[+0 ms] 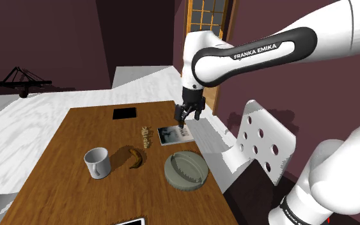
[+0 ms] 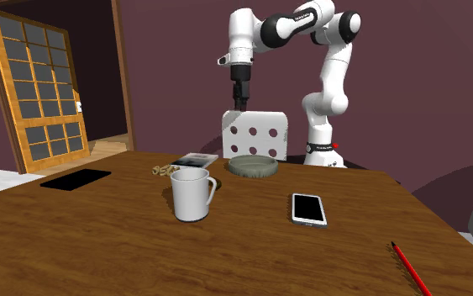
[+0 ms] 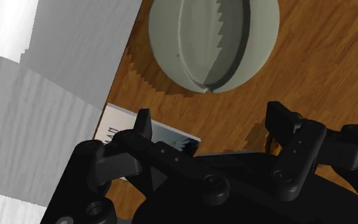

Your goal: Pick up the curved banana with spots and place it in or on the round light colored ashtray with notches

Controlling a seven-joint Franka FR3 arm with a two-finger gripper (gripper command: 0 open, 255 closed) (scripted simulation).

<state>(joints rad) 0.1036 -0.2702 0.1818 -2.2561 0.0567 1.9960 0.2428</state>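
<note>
A brown spotted banana (image 1: 133, 156) lies curved on the wooden table (image 1: 63, 147), between a white mug (image 1: 98, 162) and the round grey-green notched ashtray (image 1: 186, 169). In the second exterior view the mug (image 2: 192, 195) stands in front of where the banana lies, and the ashtray (image 2: 253, 166) sits behind it. My gripper (image 1: 188, 115) hangs open and empty well above the table, over a small book (image 1: 172, 134), beyond the ashtray and to the shoulder view's right of the banana. In the wrist view the fingers (image 3: 143, 124) stand apart, with the ashtray (image 3: 212, 41) ahead of them.
A small pale piece of joined letters lies just behind the banana. A black flat slab (image 1: 123, 114) lies at the far side, a white phone (image 2: 308, 208) and a red pencil (image 2: 408, 265) on the near part. A white perforated chair (image 1: 265, 140) stands by the table's edge.
</note>
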